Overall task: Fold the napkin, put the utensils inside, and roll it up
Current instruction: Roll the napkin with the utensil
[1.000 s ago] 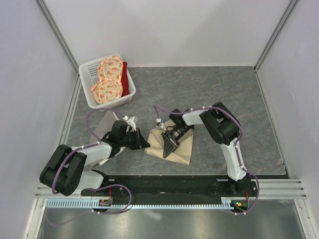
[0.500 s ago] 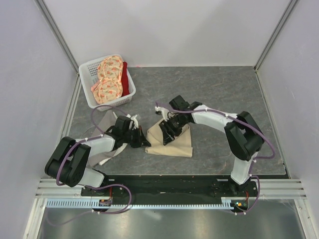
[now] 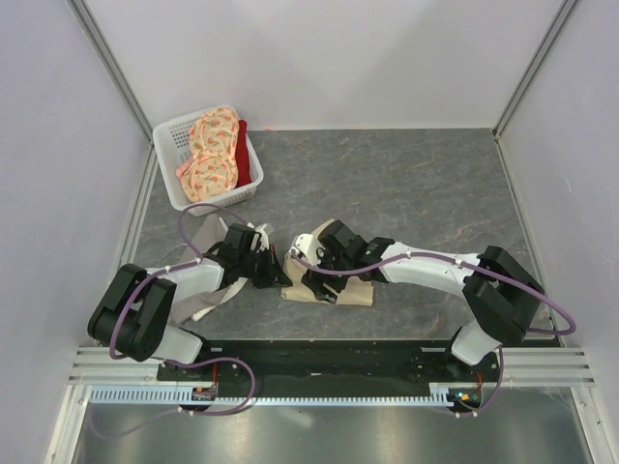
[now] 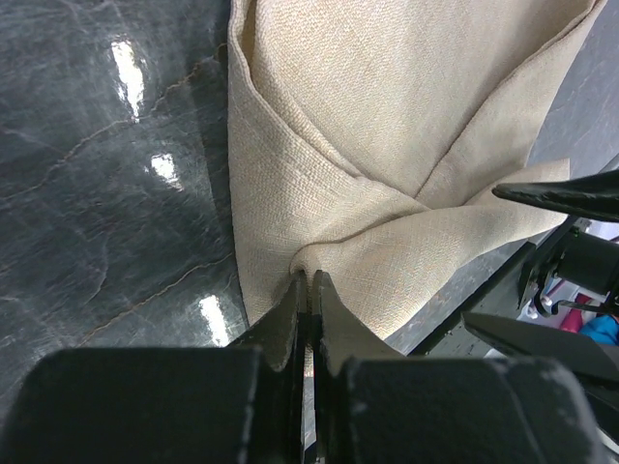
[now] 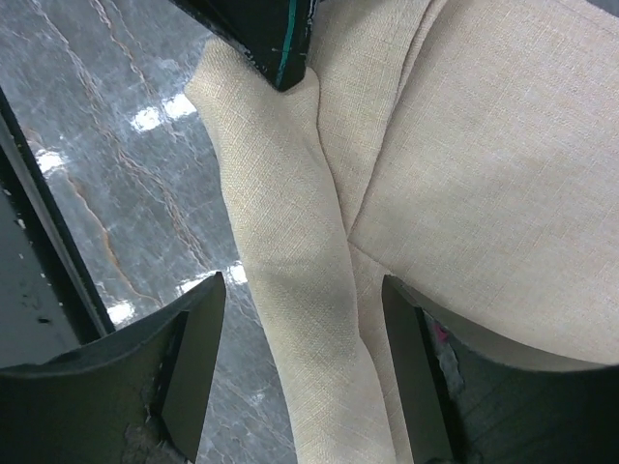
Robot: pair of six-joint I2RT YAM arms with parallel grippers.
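1. Since a second ago the right arm has drawn its elbow back toward the front right and now reaches low and far to its left across the surface. The right tool has let go and spread its fingers.
2. That tool now stands wide open over the napkin, one finger on each side of a long raised fold, and it holds nothing. I cannot tell whether the tips touch the cloth.
3. My left tool is fully closed, pinching a small pucker at the napkin's near-left edge where two layers meet.
4. The napkin lies near the front middle of the surface, between the two tools. It looks narrower and more gathered than it did, with several flaps overlapping.
5. I judge the fold just laid over and released, so the folding step is close to done. The left pinch is what anchors the layers.
6. No fork shows in any view, so I treat the placing and the rolling as not yet started.
7. The grey-and-white cloth lies under my left arm, and the basket sits well apart at the far left.
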